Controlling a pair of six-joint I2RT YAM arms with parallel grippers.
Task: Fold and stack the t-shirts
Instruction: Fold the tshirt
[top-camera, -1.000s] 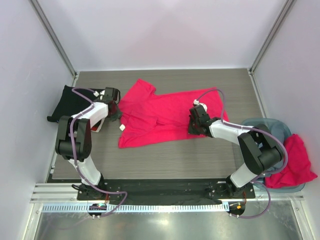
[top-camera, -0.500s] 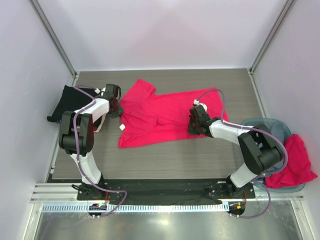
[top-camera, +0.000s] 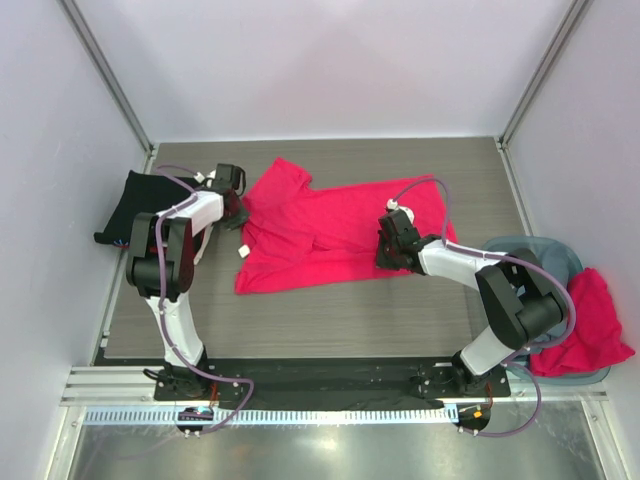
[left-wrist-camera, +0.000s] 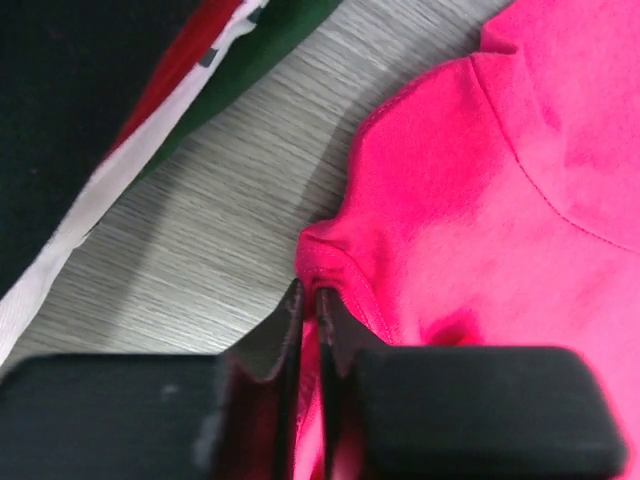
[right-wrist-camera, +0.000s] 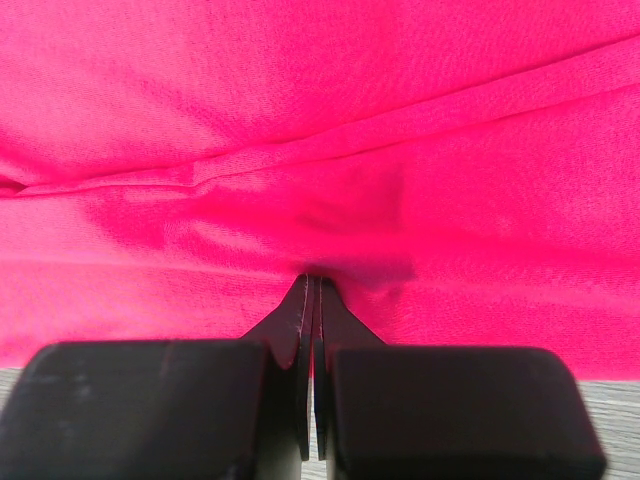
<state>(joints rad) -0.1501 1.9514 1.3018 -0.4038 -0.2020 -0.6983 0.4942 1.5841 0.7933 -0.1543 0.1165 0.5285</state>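
Note:
A bright pinkish-red t-shirt (top-camera: 320, 230) lies partly spread on the table's middle, with a white neck label (top-camera: 243, 254) at its left edge. My left gripper (top-camera: 237, 207) is shut on the shirt's left edge (left-wrist-camera: 330, 250). My right gripper (top-camera: 385, 252) is shut on a pinch of the shirt's fabric (right-wrist-camera: 320, 230) near its right lower hem. A black t-shirt (top-camera: 135, 203) lies folded at the far left. It also shows in the left wrist view (left-wrist-camera: 60, 110).
A grey-blue basket (top-camera: 560, 262) at the right edge holds another pinkish-red garment (top-camera: 590, 325). A red, white and green cloth edge (left-wrist-camera: 170, 100) lies by the black shirt. Bare wood-grain table (top-camera: 330, 320) lies in front of the shirt.
My left gripper has moved toward the table's far side along the shirt's left edge, and has just closed on that edge. The right gripper has stayed put.

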